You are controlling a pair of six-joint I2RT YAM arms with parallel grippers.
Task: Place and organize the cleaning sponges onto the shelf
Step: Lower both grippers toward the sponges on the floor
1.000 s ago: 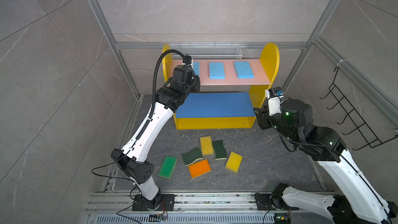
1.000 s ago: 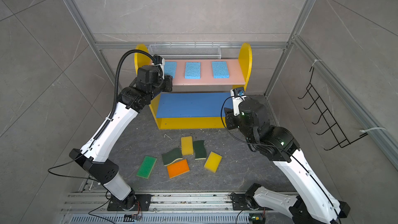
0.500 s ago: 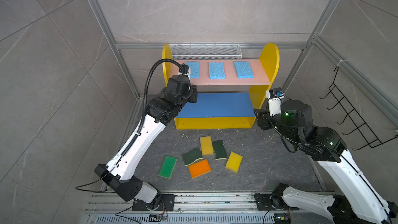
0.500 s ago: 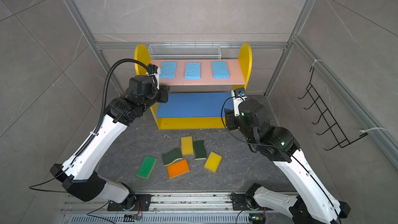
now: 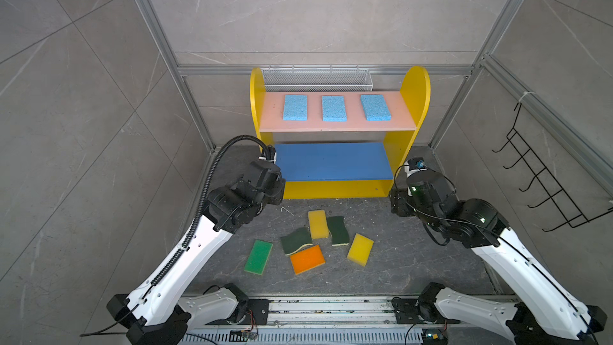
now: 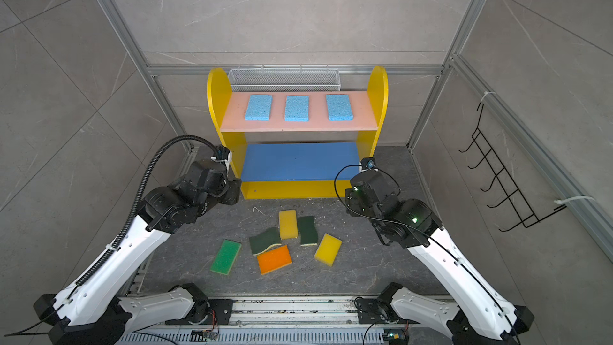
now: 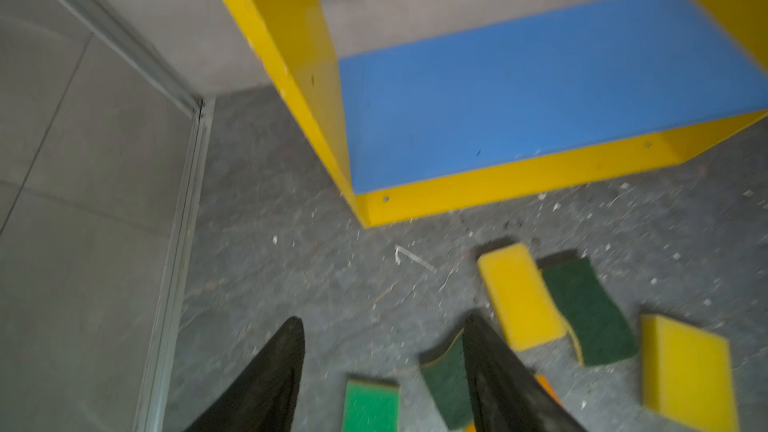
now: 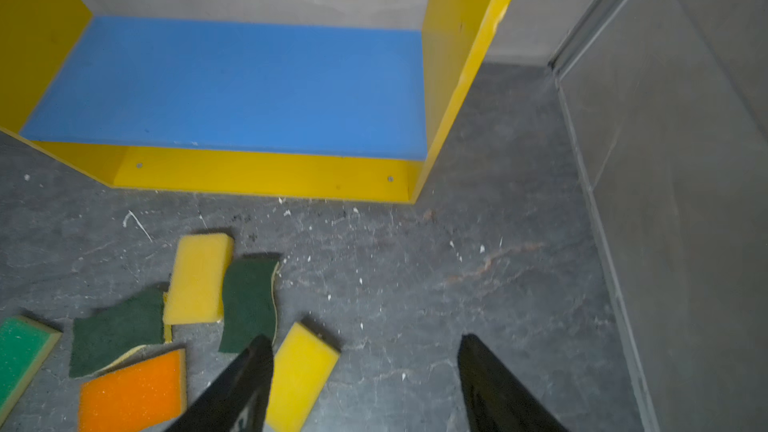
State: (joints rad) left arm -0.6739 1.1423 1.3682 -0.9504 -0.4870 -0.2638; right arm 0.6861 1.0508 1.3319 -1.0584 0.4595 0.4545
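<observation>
Three-tier shelf (image 5: pixel 414 94) stands at the rear wall (image 5: pixel 331 11). Left gripper (image 7: pixel 382 322) and right gripper (image 8: pixel 365 338) hang before it, fingers apart, empty. Three light blue sponges (image 5: pixel 333 108) lie on its pink board (image 5: pixel 398 121); six loose sponges (image 5: pixel 307 259) lie on the floor (image 5: pixel 414 260).

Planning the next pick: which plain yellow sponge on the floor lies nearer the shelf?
The yellow sponge between the dark-green sponges; the other yellow sponge lies farther out, alone.

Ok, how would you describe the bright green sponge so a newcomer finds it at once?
Start at the yellow-sided shelf, then look at the grey floor in front of it. The bright green sponge lies flat there, leftmost in both top views and touching nothing. It is a plain rectangle, lighter than the wavy-edged dark-green sponge beside it.
</observation>
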